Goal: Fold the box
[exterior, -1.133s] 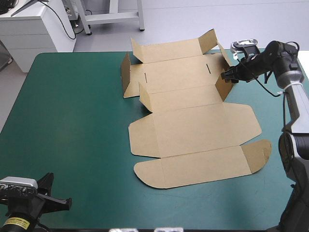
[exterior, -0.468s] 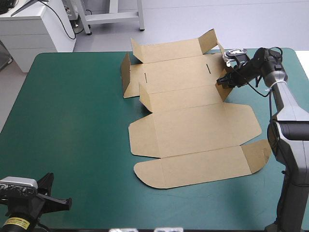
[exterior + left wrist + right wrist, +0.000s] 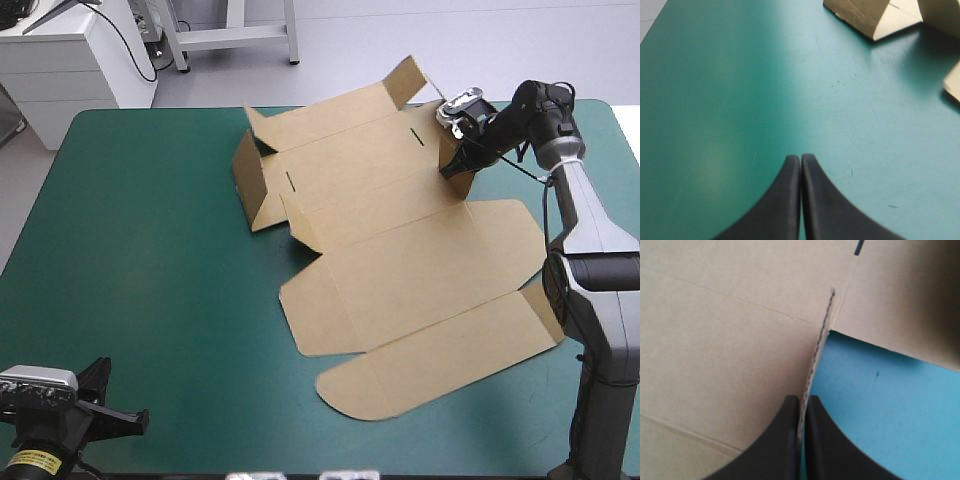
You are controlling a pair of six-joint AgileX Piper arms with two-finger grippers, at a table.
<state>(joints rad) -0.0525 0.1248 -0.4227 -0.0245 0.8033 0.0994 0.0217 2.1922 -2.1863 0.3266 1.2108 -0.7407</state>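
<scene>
**Right gripper pinches a raised wall of the brown box**

At the near left corner of the teal-green worktop [image 3: 150,250], the left gripper [image 3: 800,159] sits over bare cover, its black fingers pressed together on nothing. The brown box [image 3: 400,250] lies skewed across the middle and right. Its far panels have upright walls, and its near flaps lie flat. At the box's far right, the right gripper [image 3: 455,165] has its fingers clamped on the edge of an upright wall.
</scene>
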